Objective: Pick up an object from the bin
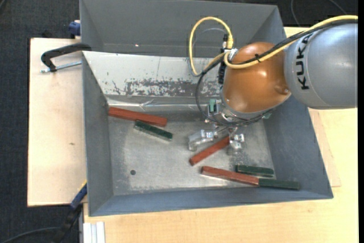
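My gripper (219, 140) is low in the right middle of the bin, under the orange wrist cover. Its two metal fingers (200, 138) stand apart, so it is open. A short red stick (209, 152) lies slantwise on the floor, and its upper end runs into the gap between the fingers. I cannot tell whether the fingers touch it. Just in front lie a longer red stick (229, 175) and a small dark green stick (254, 169).
Another green stick (277, 183) lies by the front right wall. At the left middle, a red stick (137, 116) and a dark green stick (153, 130) lie near the back slope. The arm and its cables hang over the bin's right half.
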Controlling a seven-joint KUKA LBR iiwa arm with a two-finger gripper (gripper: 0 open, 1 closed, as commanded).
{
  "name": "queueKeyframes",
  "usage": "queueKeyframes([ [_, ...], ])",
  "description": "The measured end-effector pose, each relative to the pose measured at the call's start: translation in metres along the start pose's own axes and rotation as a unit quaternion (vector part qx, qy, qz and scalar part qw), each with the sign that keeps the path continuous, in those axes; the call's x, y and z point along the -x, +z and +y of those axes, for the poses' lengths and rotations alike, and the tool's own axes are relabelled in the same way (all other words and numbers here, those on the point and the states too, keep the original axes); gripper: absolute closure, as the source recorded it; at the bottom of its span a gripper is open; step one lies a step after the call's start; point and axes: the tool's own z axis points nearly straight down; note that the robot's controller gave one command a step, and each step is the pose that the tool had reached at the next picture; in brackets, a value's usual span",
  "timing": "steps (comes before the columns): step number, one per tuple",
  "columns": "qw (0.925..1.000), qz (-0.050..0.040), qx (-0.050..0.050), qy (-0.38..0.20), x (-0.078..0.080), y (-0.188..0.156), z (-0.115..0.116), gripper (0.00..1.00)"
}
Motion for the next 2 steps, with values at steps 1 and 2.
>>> queueKeyframes([
  [1, 1.0000, 0.0002, -0.004, 0.002, -0.002, -0.004, -0.003, 1.00],
  [2, 0.9999, -0.0003, -0.010, -0.005, 0.000, -0.149, -0.012, 1.00],
])
